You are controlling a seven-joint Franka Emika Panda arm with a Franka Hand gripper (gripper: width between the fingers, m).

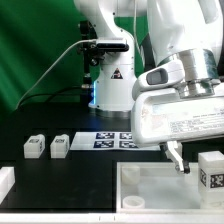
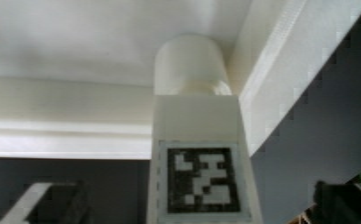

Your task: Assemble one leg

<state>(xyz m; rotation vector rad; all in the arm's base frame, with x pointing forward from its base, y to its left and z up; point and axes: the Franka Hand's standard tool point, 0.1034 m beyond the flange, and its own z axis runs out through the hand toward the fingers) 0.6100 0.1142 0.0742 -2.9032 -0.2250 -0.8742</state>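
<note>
**Line the leg up with the corner, then go slow**

Nearest in the exterior view is the big white panel [image 1: 150, 192] with its raised rim. The leg [image 1: 210, 170] is at that view's right, over the panel, with its tag facing out. I cannot tell if it rests on the panel.

Just beside it hangs the gripper [image 1: 182, 158]. Only one dark finger [image 1: 177, 155] shows, but the gripper is wide open and not holding the leg.

The wrist view shows the leg's round tip [image 2: 195, 65] pointing into a corner of the panel. I think the good way is to keep the leg straight, aim the tip right at the corner, and push gently, never sideways.

Farther back, a spare leg [image 1: 35, 147] and a second spare leg [image 1: 60, 146] sit on the black table [image 1: 60, 168], well apart from the work. Behind them lies the marker board [image 1: 112, 137]. Farthest is the arm [image 1: 105, 60].
</note>
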